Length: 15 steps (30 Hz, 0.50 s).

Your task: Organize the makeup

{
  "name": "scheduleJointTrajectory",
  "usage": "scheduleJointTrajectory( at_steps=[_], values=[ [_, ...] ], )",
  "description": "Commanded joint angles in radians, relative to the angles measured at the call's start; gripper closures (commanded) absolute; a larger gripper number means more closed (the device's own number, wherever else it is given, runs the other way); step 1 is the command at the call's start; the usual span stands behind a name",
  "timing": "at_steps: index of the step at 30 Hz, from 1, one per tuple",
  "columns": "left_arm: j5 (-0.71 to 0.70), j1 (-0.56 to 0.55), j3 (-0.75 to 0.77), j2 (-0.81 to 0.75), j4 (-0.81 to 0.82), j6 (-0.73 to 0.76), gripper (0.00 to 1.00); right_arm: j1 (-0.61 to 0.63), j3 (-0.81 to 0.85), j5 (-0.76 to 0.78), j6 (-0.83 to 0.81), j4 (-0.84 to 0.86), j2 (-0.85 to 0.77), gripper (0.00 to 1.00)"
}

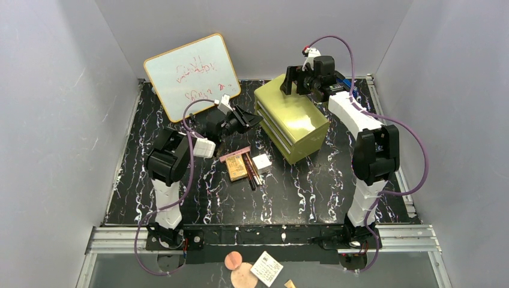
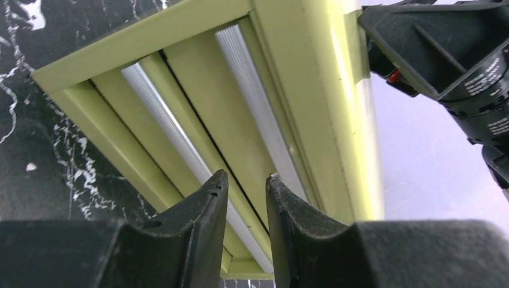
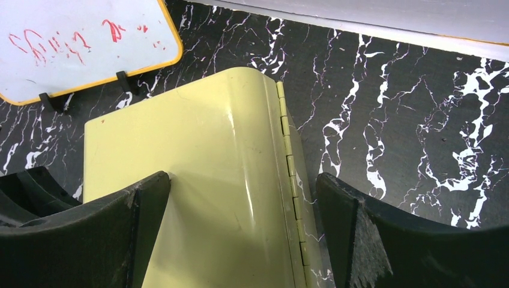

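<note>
The makeup lies in a small cluster left of centre: a tan-orange palette (image 1: 236, 168), a thin pink case (image 1: 234, 155), a small white box (image 1: 262, 163) and slim pencils (image 1: 251, 171). No gripper touches it. My left gripper (image 1: 251, 117) (image 2: 247, 179) is at the front of the olive-yellow drawer chest (image 1: 294, 117) (image 2: 204, 90). Its fingers are drawn close in front of a silver drawer handle (image 2: 180, 141), with a narrow gap left between them. My right gripper (image 1: 292, 81) (image 3: 243, 183) hangs open over the chest's top (image 3: 192, 168) at its hinged back edge and holds nothing.
A whiteboard (image 1: 192, 75) (image 3: 78, 42) with red writing leans at the back left, close behind the left arm. A second silver handle (image 2: 258, 108) runs beside the first. Pinkish discs and a white card (image 1: 266, 268) lie beyond the table's near edge. Grey walls enclose three sides.
</note>
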Motion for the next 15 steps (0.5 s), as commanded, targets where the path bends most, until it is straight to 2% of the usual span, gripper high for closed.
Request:
scheduleJointTrajectory(
  at_steps=[1, 9, 15],
  values=[
    [-0.025, -0.007, 0.06, 0.007, 0.118, -0.042, 0.72, 0.001, 0.001, 0.014, -0.04, -0.016, -0.031, 0.01],
    [-0.023, -0.027, 0.124, 0.067, 0.163, -0.087, 0.71, 0.002, 0.006, 0.016, -0.046, -0.024, -0.025, 0.01],
    [-0.024, -0.033, 0.111, 0.079, 0.17, -0.095, 0.72, 0.002, 0.012, 0.026, -0.057, -0.033, -0.026, 0.01]
  ],
)
